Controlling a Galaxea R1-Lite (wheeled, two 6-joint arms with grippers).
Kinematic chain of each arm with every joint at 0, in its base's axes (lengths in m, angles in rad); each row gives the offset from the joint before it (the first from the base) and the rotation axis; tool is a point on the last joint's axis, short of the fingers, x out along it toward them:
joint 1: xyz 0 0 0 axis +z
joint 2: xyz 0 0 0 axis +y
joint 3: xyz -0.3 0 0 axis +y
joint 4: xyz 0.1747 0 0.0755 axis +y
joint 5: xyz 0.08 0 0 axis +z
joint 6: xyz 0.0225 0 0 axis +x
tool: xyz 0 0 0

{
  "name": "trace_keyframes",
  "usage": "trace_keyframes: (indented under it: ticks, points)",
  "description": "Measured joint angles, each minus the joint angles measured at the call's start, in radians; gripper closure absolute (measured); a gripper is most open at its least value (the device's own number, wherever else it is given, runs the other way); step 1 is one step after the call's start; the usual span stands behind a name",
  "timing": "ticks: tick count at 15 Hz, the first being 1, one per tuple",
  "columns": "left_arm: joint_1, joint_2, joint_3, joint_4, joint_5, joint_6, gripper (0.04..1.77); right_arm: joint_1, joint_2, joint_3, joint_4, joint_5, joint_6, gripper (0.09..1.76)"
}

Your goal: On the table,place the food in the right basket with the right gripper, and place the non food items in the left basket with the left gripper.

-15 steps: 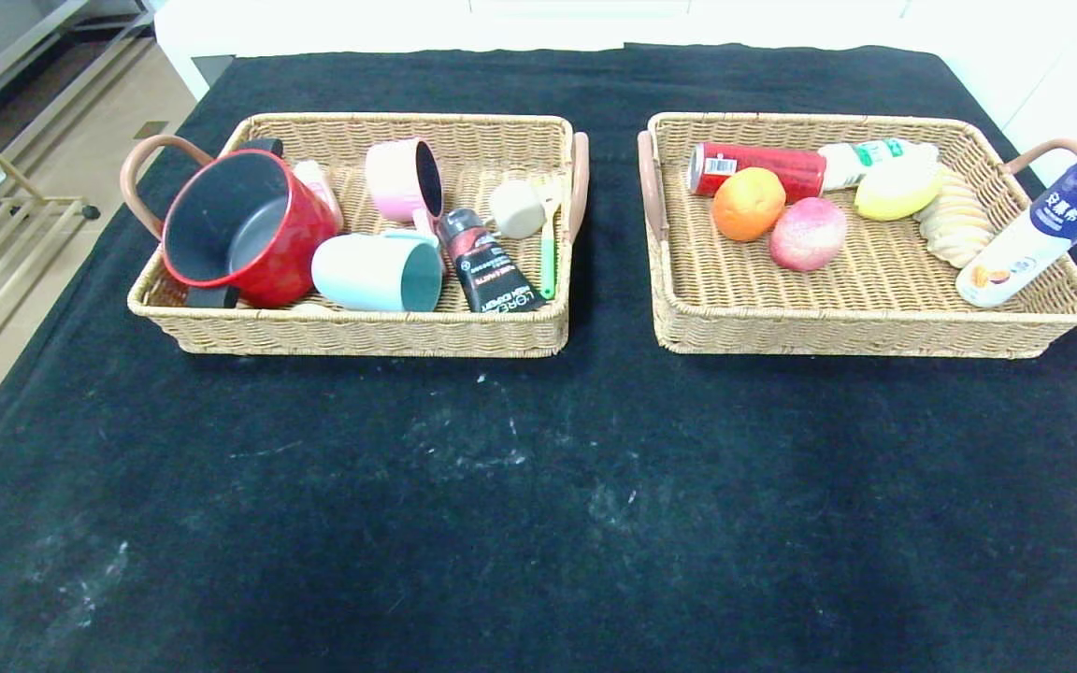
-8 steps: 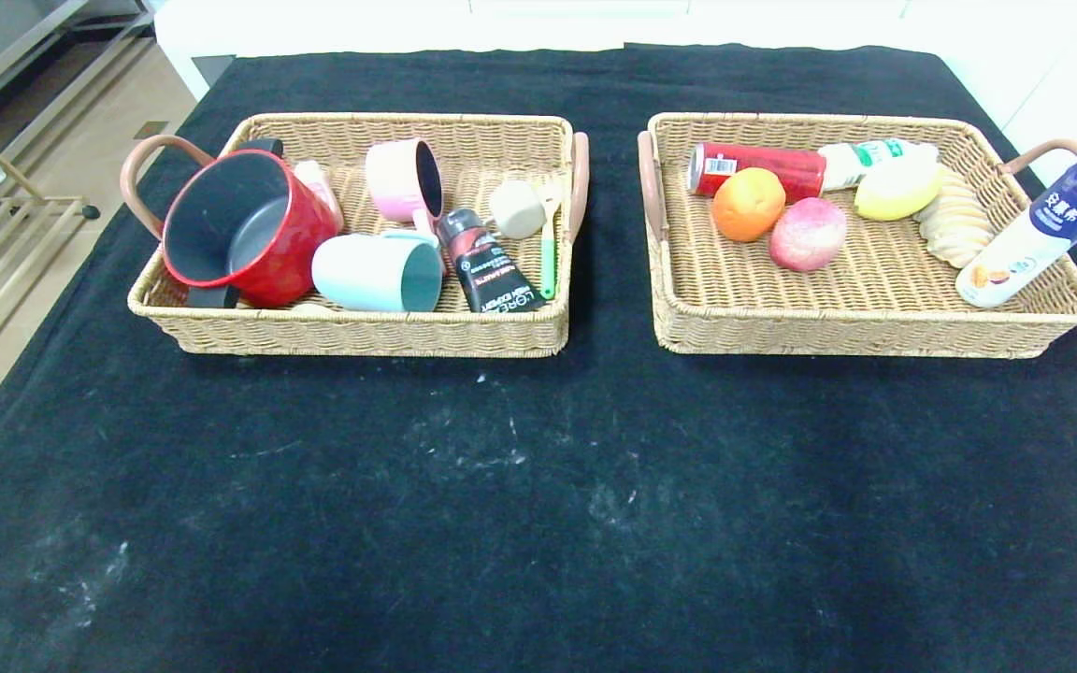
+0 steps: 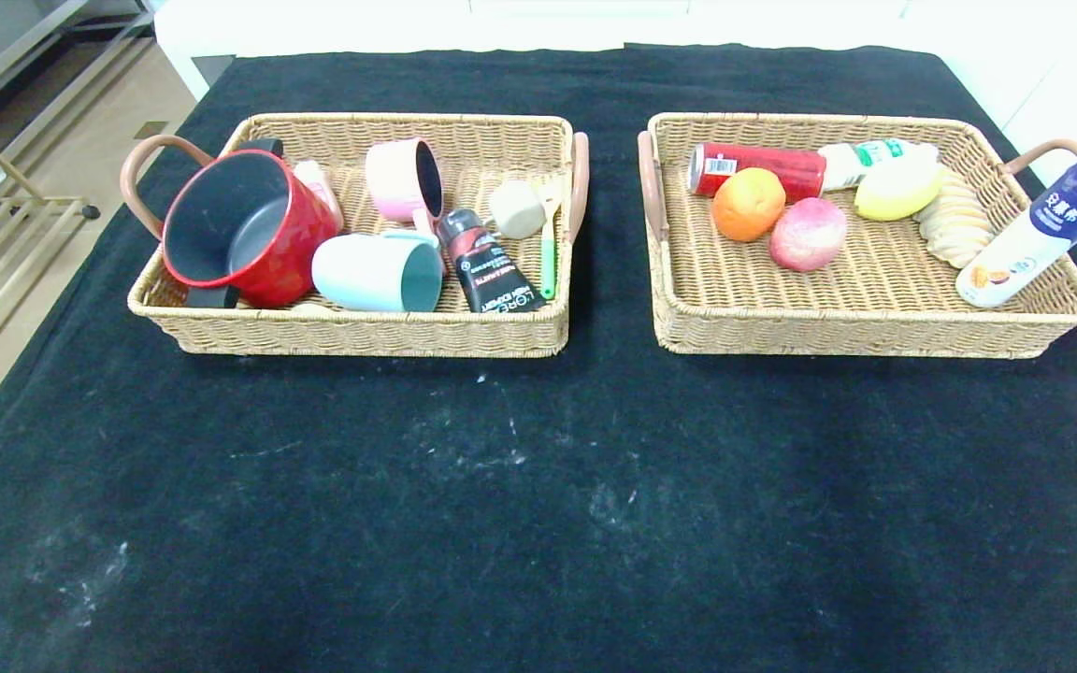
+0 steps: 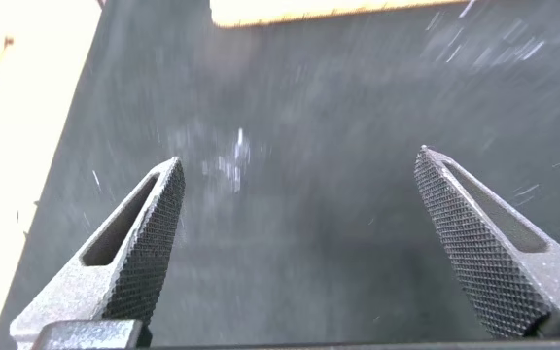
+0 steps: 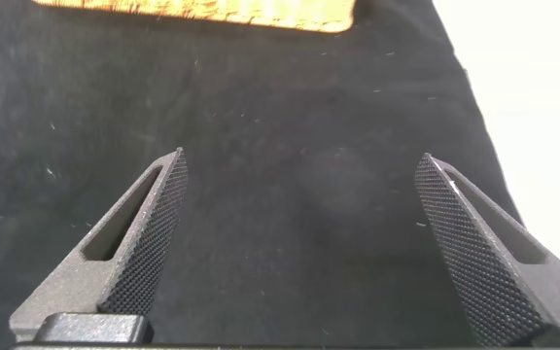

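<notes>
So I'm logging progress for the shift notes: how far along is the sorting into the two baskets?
It looks finished. The left basket holds the red pot, mugs and black tube; the right basket holds the orange, apple, lemon, cookies, red can and bottles. Nothing is in hand: the left pincer and right pincer are open over the bare black cloth. No loose items remain.

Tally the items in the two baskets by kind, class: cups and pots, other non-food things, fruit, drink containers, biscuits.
Cups and pots: 3 (red pot, pink cup, blue cup)
Other non-food: 4 (black tube, brush, a round cream-white item, a part-hidden pink item)
Fruit: 3 (orange, apple, lemon)
Drink containers: 3 (red can, small bottle, blue-capped bottle)
Biscuits: 1 stack
Total: 14
</notes>
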Motion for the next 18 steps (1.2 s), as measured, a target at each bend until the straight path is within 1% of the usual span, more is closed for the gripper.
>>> trace_keyframes:
  ticks: [1, 2, 4, 6, 8, 9, 10, 15, 18]
  points:
    - [0.0, -0.003, 0.059, -0.03, 0.009, -0.002, 0.09, 0.0, 0.0, 0.063, -0.063, 0.01, -0.006, 0.14]
    - [0.0, -0.004, 0.101, -0.04, 0.011, -0.005, 0.09, 0.0, 0.0, 0.11, -0.099, 0.035, -0.007, 0.14]
    - [0.0, -0.006, 0.144, -0.043, 0.007, -0.021, 0.09, 0.0, -0.001, 0.146, -0.071, 0.075, 0.002, 0.14]
    - [0.0, -0.007, 0.152, -0.038, -0.001, -0.039, 0.09, 0.0, 0.0, 0.149, 0.009, 0.078, 0.005, 0.14]
    - [0.0, -0.007, 0.156, -0.039, -0.009, -0.058, 0.09, 0.001, 0.0, 0.146, 0.011, 0.077, 0.014, 0.14]
    - [0.0, -0.007, 0.165, -0.032, -0.034, -0.085, 0.09, 0.001, 0.0, 0.145, 0.011, 0.077, 0.039, 0.14]
    - [0.0, -0.007, 0.17, -0.026, -0.043, -0.112, 0.09, 0.001, 0.0, 0.145, 0.007, 0.076, 0.054, 0.14]
    - [0.0, -0.007, 0.173, -0.017, -0.028, -0.161, 0.09, 0.0, -0.001, 0.148, -0.001, 0.071, 0.058, 0.14]
    - [0.0, -0.006, 0.173, -0.017, -0.022, -0.17, 0.09, 0.0, -0.001, 0.148, -0.001, 0.071, 0.059, 0.14]
